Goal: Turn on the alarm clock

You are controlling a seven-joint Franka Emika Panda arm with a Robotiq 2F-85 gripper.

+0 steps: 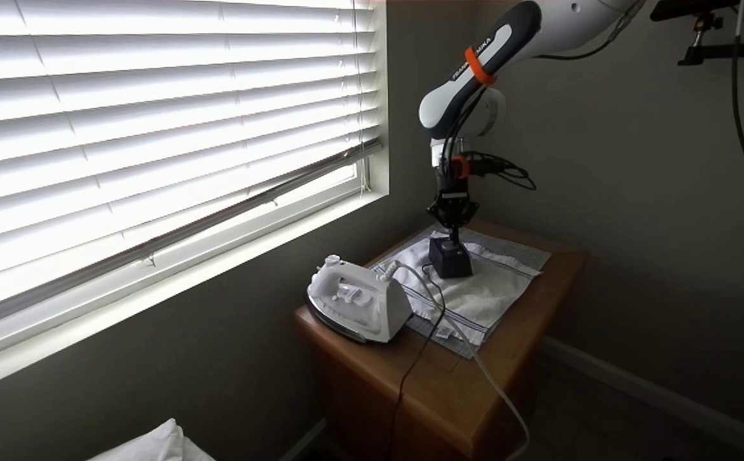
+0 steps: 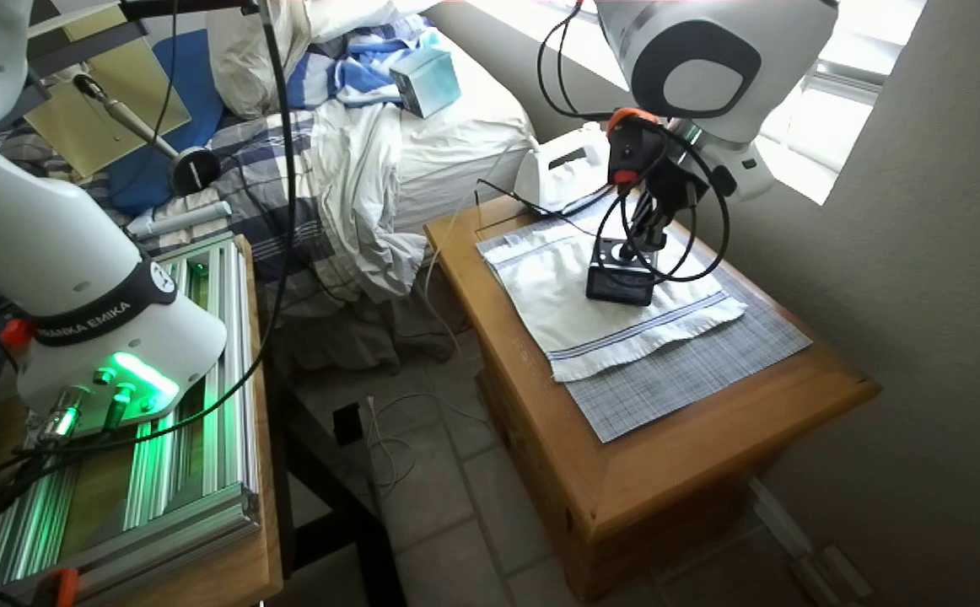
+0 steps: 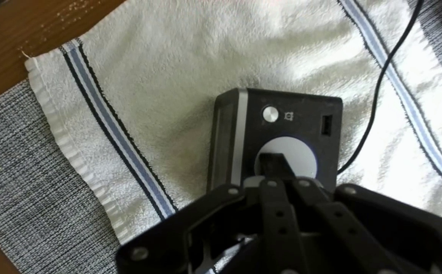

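"Where was the alarm clock?"

"On the white towel, which lay over a grey mat on the wooden tabletop, near the iron."

"And the hand?"

"Its two fingers were pressed together with nothing held between them, and the tips stood over the big round button on top of the clock. They seemed to touch it, but I couldn't tell whether it was pushed down."

"So how far along was the job?"

"The reach looked done to me. The push couldn't be confirmed: the front, seen at a steep slant in the wrist view, showed no figures I could read, so nothing proved the clock was on."

"What was left, then?"

"By my guess, a straight press down, if that was not made, and a lift away. Unless the small silver button was the one wanted; it sat just beside the big one, with an alarm mark next to it, and no finger was on it."
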